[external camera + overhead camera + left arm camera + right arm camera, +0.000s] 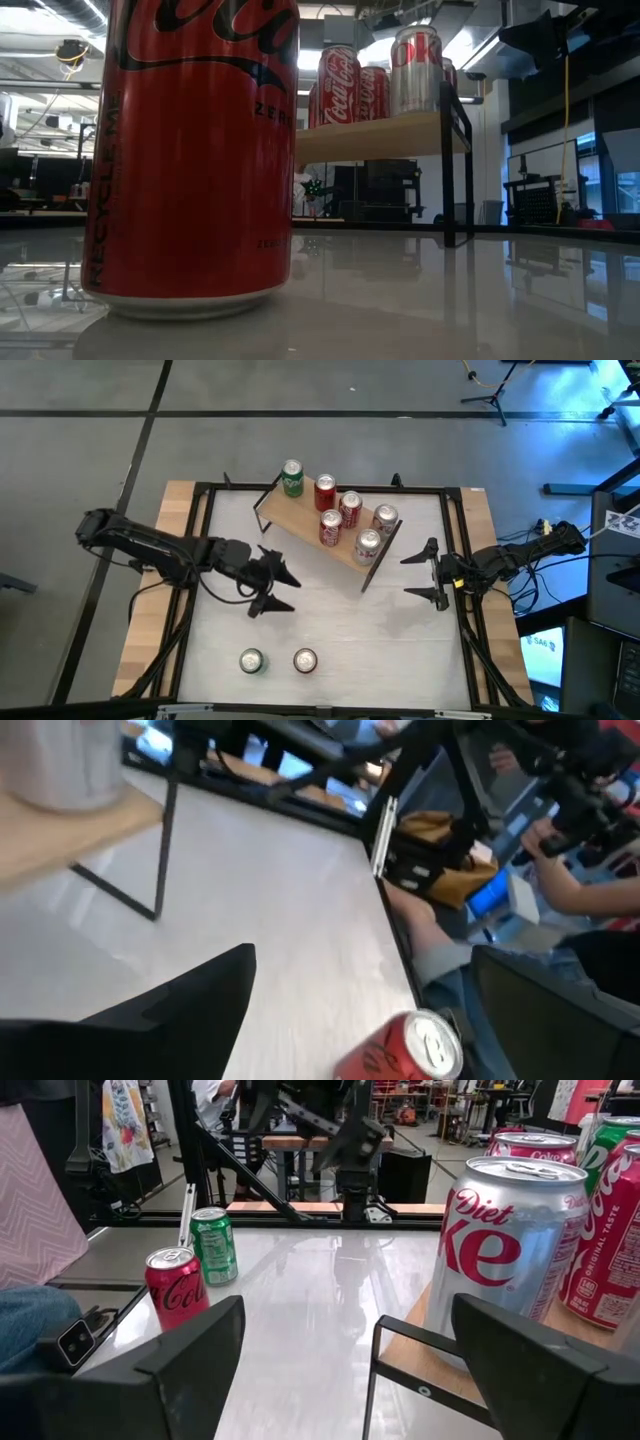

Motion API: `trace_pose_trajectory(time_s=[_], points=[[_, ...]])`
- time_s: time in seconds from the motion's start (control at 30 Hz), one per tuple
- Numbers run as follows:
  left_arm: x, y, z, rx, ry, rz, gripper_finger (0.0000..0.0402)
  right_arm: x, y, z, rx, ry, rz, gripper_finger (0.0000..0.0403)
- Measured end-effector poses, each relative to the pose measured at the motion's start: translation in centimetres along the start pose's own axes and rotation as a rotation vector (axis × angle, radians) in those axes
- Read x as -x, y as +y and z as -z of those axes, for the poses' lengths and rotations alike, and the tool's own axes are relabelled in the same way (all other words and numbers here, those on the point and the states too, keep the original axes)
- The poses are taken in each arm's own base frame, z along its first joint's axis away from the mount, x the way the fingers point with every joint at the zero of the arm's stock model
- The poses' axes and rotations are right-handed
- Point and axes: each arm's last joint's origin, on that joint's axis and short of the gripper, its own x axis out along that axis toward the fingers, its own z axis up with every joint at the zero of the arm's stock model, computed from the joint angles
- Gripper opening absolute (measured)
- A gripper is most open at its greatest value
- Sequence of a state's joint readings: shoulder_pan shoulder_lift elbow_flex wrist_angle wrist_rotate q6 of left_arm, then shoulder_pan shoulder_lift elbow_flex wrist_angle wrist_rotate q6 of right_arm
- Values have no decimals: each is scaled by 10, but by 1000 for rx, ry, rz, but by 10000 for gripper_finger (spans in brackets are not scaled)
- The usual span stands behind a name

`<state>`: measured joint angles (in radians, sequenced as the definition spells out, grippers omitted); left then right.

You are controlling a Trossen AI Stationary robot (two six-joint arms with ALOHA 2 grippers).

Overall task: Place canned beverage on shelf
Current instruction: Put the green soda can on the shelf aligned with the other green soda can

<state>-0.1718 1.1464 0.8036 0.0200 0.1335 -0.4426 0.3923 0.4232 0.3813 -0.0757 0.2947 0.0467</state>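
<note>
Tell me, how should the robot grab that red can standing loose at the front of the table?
Probably around the middle of the red can's round side wall, coming in level from the left end effector's side. It stands upright, and the green can beside it stands apart, though that gap may be tight for a finger. The flat top gives two fingers nothing to pinch.

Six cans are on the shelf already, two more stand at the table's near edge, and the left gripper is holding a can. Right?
Not quite. In the high view the left gripper is open and holds nothing, hanging over bare table. The rest is right: six cans on the shelf, and a green can and a red can waiting near the edge.
</note>
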Motion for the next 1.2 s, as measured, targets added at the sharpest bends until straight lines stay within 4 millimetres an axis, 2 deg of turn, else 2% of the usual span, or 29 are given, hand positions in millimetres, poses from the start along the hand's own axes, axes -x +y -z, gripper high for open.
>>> trace_pose_trajectory(time_s=[0.13,0.23,0.37,0.6,0.8,1.03,1.2], points=[[-6,-5,6,24,34,16,362,0,0,0,0,0,0,349],[-7,-12,10,110,62,58,362,0,0,0,0,0,0,349],[-4,-31,18,104,121,158,362,0,0,0,0,1,0,349],[7,-63,15,222,310,-52,362,0,0,0,1,2,0,349],[15,-97,5,178,367,-182,362,0,0,0,1,2,0,349],[5,-128,29,168,577,-323,362,0,0,0,1,2,0,349],[-6,-151,49,178,651,-333,362,0,0,0,0,2,0,349]])
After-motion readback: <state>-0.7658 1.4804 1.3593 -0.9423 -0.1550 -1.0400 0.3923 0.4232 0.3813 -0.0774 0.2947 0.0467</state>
